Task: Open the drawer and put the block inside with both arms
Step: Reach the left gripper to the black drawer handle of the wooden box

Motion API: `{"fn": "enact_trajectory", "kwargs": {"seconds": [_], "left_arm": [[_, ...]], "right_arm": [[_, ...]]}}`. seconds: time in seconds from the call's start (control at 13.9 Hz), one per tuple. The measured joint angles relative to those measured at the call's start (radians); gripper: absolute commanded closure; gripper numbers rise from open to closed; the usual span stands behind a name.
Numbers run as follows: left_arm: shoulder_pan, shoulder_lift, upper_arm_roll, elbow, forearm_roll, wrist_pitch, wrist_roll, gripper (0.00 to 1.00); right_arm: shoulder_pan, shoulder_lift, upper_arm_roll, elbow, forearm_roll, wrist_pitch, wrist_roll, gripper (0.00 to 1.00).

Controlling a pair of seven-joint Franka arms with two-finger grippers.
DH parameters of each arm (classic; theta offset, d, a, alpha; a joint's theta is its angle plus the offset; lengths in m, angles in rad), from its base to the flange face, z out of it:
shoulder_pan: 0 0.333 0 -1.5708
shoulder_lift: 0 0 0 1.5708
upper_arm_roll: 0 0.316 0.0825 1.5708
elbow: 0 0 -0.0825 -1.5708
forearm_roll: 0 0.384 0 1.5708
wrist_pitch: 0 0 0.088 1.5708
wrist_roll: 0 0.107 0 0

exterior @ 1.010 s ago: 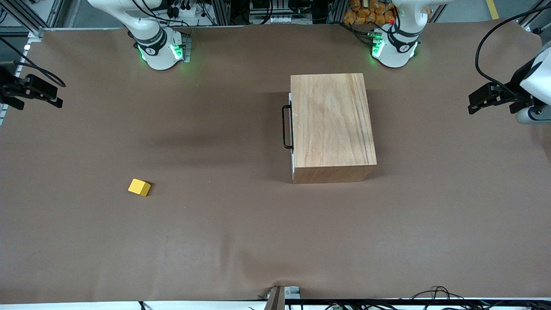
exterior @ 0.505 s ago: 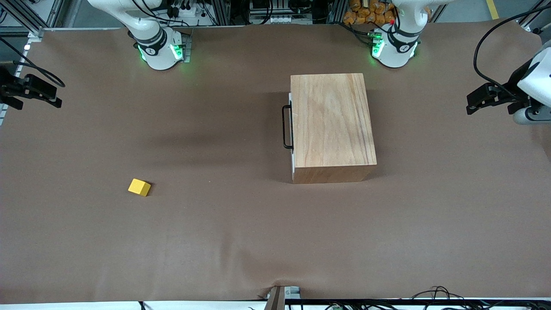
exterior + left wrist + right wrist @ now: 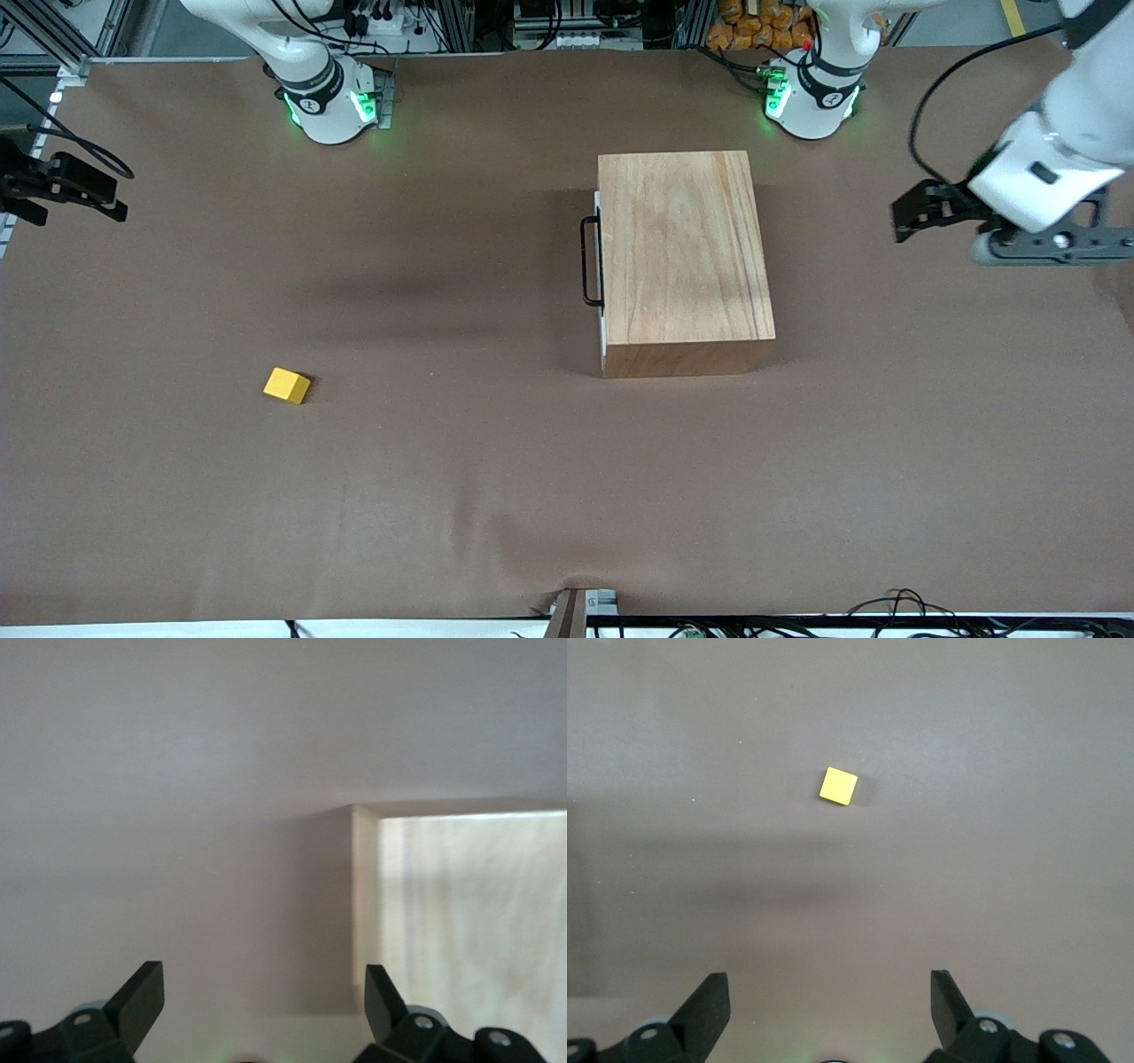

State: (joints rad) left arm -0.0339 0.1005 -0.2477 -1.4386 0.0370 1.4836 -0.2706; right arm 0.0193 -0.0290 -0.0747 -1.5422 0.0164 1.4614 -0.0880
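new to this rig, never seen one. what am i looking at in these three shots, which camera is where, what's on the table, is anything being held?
Two white robot arms are bolted along one edge of a table covered in brown paper. The wide shot comes from a high camera facing them. The other two come from cameras on each arm's wrist, looking down past the black fingers.

On the table stand a light-wood cabinet, its drawer shut with a black bar handle, and a small yellow block nearer the camera, toward the right arm's end.

The left gripper hangs open over bare paper at the left arm's end; its wrist view shows the cabinet's top. The right gripper is open over the table's edge, its camera seeing the block. Nothing is held.
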Motion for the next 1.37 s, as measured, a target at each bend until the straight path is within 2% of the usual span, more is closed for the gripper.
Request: {"fn": "enact_trajectory", "kwargs": {"seconds": [0.36, 0.58, 0.94, 1.08, 1.37], "left_arm": [[-0.179, 0.142, -0.007, 0.053, -0.007, 0.046, -0.251, 0.00], [-0.285, 0.251, -0.006, 0.057, -0.007, 0.156, -0.424, 0.00], [-0.500, 0.341, 0.007, 0.127, -0.004, 0.223, -0.705, 0.00], [-0.607, 0.377, 0.059, 0.144, 0.010, 0.240, -0.747, 0.00], [-0.860, 0.483, 0.277, 0.209, 0.014, 0.253, -0.751, 0.00]], "right_arm": [[0.000, 0.000, 0.000, 0.000, 0.000, 0.000, 0.000, 0.00], [0.000, 0.000, 0.000, 0.000, 0.000, 0.000, 0.000, 0.00], [0.000, 0.000, -0.001, 0.000, 0.000, 0.000, 0.000, 0.00], [-0.001, 0.000, -0.002, 0.000, -0.001, 0.000, 0.000, 0.00], [-0.004, 0.000, -0.003, 0.000, -0.001, -0.001, 0.000, 0.00]]}}
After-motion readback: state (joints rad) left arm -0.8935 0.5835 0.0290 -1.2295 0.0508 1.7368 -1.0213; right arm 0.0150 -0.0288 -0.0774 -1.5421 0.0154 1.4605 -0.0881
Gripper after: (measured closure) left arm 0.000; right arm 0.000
